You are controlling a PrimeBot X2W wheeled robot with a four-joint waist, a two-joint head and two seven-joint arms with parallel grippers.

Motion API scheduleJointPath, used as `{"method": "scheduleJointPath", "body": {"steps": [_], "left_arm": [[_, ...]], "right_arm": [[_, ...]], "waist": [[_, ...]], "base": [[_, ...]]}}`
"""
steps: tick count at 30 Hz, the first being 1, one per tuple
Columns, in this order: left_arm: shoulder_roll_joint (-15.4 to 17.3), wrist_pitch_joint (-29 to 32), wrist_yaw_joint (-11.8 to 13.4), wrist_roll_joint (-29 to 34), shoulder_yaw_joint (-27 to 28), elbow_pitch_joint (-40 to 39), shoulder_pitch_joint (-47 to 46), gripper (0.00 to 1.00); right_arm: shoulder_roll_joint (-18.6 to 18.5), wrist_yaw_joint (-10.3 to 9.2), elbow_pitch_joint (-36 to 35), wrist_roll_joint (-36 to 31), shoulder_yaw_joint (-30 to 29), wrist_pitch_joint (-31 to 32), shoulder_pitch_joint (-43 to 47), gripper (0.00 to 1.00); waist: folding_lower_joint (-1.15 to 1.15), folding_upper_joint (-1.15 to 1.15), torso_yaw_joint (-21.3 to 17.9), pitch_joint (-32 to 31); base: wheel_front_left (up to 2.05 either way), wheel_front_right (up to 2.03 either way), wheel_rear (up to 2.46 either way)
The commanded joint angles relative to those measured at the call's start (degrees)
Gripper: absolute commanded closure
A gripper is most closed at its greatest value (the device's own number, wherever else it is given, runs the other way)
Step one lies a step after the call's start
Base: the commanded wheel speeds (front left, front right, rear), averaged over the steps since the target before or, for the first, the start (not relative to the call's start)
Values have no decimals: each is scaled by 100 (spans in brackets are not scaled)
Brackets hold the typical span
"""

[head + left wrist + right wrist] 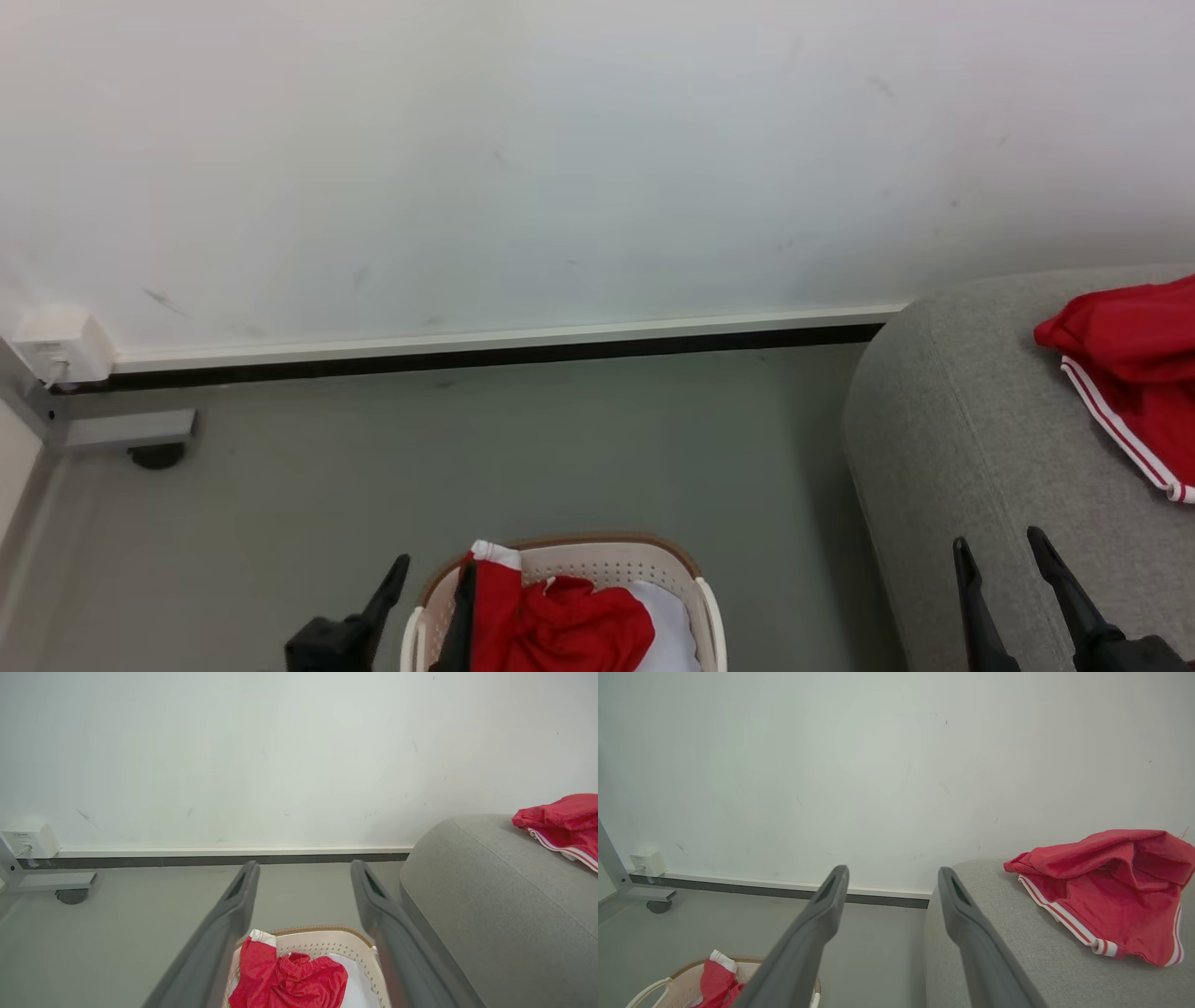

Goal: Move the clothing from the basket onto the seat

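In the head view my left end effector hangs released, fingers spread. It straddles the left rim of the oval cream-white perforated plastic basket with the brown rim. The crumpled bright red fabric garment with a white cuff lies inside, at about four o'clock from those fingertips. In the left wrist view it sits at six o'clock between the fingers. Its long axis seems to run from the cuff at eleven o'clock down toward four. This arm is clearly the nearer one. At three o'clock, the large grey woven-fabric sofa already carries a red white-striped garment. My right end effector hovers released above the sofa, well apart from the basket.
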Motion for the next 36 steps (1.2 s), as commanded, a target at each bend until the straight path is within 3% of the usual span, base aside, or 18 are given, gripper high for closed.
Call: {"method": "scheduleJointPath", "body": {"steps": [1, 8, 20, 29, 36], "left_arm": [[-9, -3, -33, 72, -28, 55, -104, 0], [-29, 86, -173, 255, -419, 968, -1025, 0], [-54, 901, -312, 435, -1089, 3007, -2686, 0], [-61, 1459, -253, 585, -1415, 4216, -3670, 0], [-38, 1541, -163, 620, -1507, 4773, -4334, 0]], "right_arm": [[-56, -13, 6, 25, 9, 3, -107, 0], [-27, -12, -133, 59, 62, 3, -394, 0], [118, -12, -448, 96, 112, 3, -1050, 0], [139, -12, -697, 293, 242, 3, -1500, 0], [136, -12, -988, 448, 394, 3, -1819, 0]], "waist": [[0, 0, -93, 89], [0, 0, -440, 687], [0, 0, -946, 2033], [0, 0, -1088, 3059], [0, 0, -1261, 3984]], "base": [[0, 0, 0], [0, 0, 0], [0, 0, 0], [0, 0, 0], [0, 0, 0]]}}
